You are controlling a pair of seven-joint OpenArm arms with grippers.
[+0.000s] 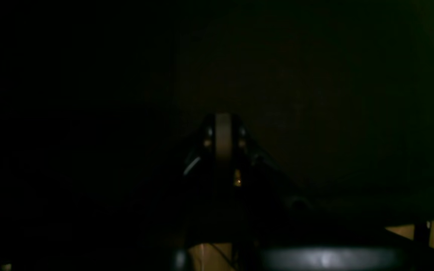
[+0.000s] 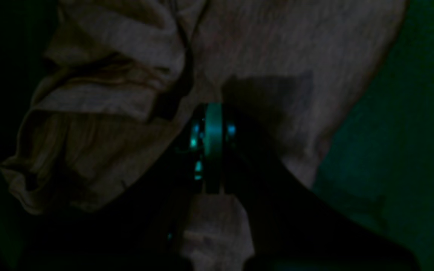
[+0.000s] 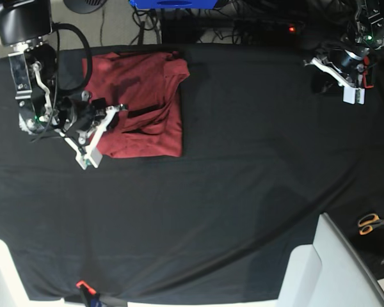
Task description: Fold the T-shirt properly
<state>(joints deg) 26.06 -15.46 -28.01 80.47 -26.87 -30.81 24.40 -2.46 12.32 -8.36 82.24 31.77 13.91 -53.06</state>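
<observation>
our right gripper (image 2: 213,113) sits closed over the shirt (image 3: 144,105), nothing pinched that we can see | shirt folded at the cloth's (image 3: 243,192) far left | left gripper (image 3: 345,80) closed, far right, well apart

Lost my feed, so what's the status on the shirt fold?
Both claws shut: right claw at T-shirt, left claw parked far side. T-shirt folded compact on black tablecloth. Nothing in the way.
</observation>
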